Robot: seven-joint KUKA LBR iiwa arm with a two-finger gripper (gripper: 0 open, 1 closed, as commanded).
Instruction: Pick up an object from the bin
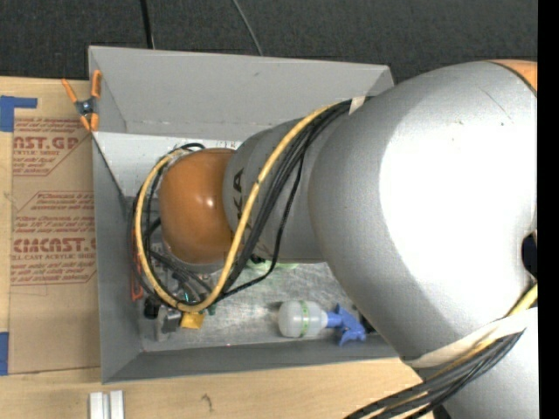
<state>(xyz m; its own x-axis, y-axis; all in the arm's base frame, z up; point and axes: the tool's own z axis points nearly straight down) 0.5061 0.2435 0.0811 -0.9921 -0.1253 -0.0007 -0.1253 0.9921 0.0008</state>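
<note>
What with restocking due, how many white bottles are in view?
1: the white bottle lies on the bin floor, lower right, beside a blue thing. The arm may hide more.

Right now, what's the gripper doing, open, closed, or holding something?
Gripper: cannot be told; it is down in the bin, at its left end, under its orange cover.

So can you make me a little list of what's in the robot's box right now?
bin: grey metal, open top
arm: reaches in from the right, hides much of the floor
gripper: down in the bin's lower left corner
white thing: small, rounded, bottle-like, by the near wall
blue thing: small, just right of the white thing
held: cannot tell
</note>
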